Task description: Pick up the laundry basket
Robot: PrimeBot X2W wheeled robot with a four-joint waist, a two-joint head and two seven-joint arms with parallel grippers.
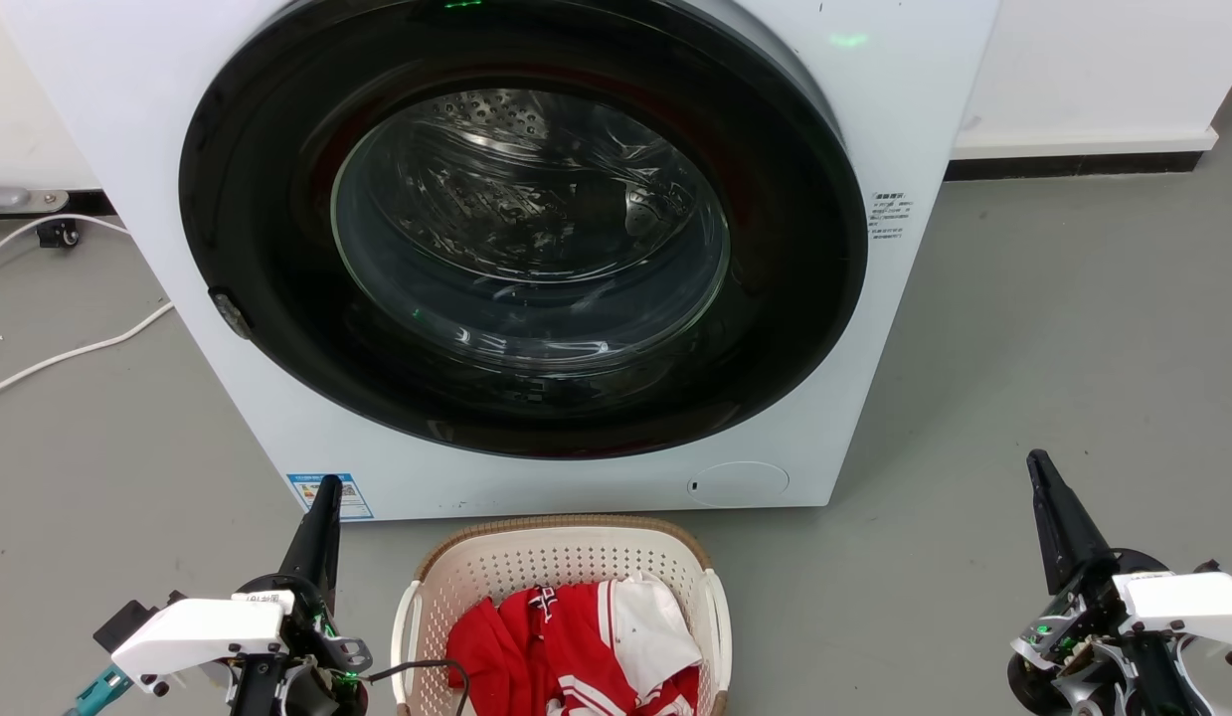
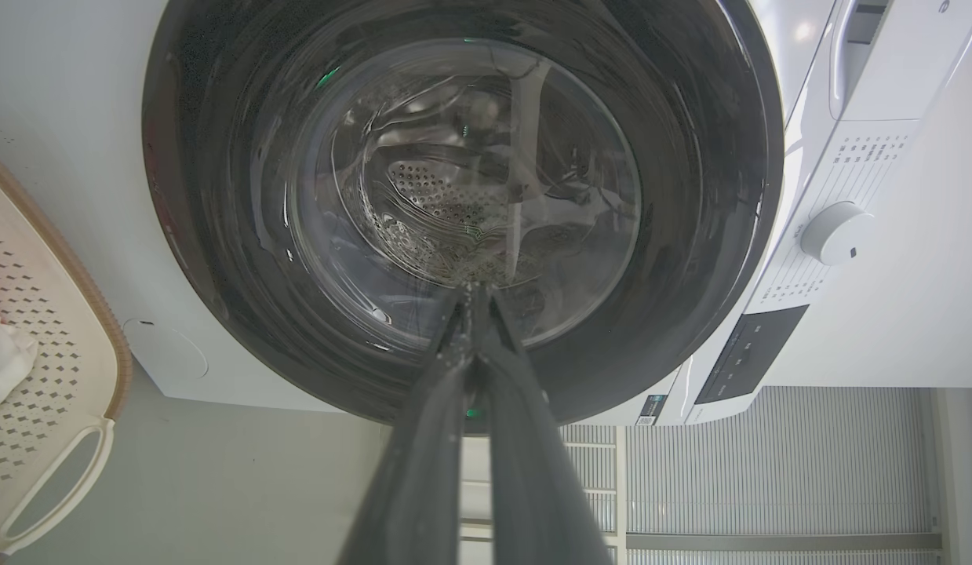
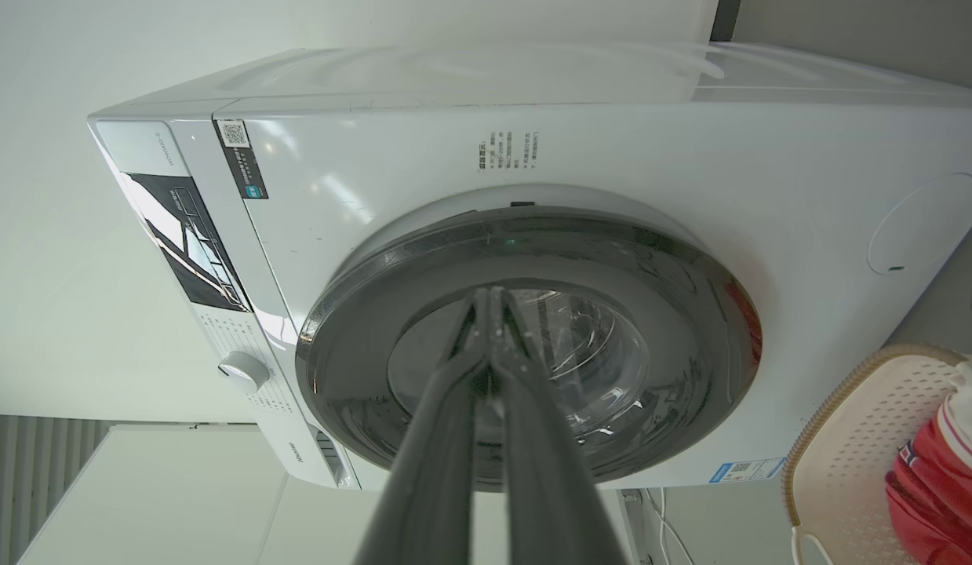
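The laundry basket [image 1: 476, 567], cream perforated plastic with a brown woven rim and white side handles, stands on the floor at the bottom centre of the head view, holding red and white clothes [image 1: 586, 641]. Its edge also shows in the left wrist view [image 2: 54, 314] and the right wrist view [image 3: 854, 424]. My left gripper [image 1: 329, 484] is shut and empty, just left of the basket, fingers pointing at the washer. My right gripper [image 1: 1035, 459] is shut and empty, well to the basket's right. Both pairs of fingers meet at the tips in the wrist views [image 2: 474, 294] [image 3: 489, 297].
A white front-loading washing machine [image 1: 904, 119] with a closed dark round door [image 1: 521, 229] stands right behind the basket. White cables [image 1: 79, 348] lie on the grey floor at the left. Open floor [image 1: 1073, 348] stretches to the right.
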